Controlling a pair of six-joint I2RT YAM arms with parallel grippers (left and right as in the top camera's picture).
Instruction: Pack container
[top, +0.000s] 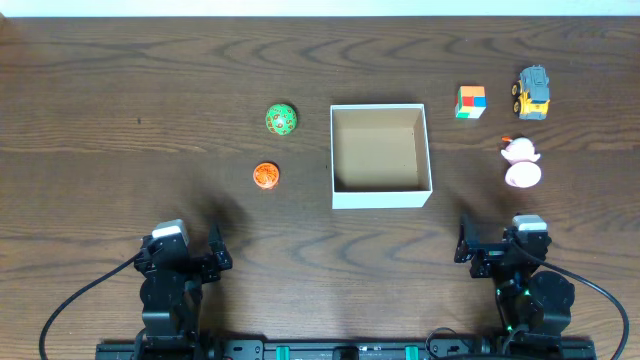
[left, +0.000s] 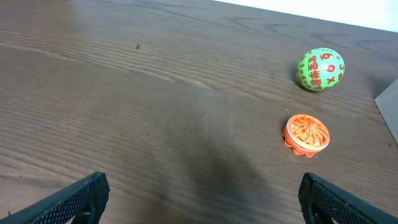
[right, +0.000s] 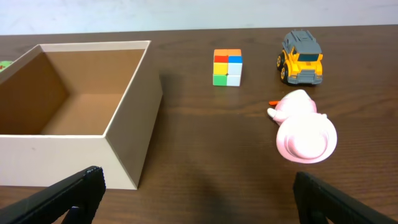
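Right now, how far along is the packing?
Nothing is packed: the container is empty. Nothing is in hand: left pincer and right pincer are open. Left to pack: green ball, orange disc, colour cube, toy truck, pink toy, all outside it.

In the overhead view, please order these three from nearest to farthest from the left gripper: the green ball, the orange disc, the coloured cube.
From the left gripper:
1. Orange disc, left of the container, closest to the arms.
2. Green ball, just beyond the disc, also left of the container.
3. Coloured cube, across on the container's right side.
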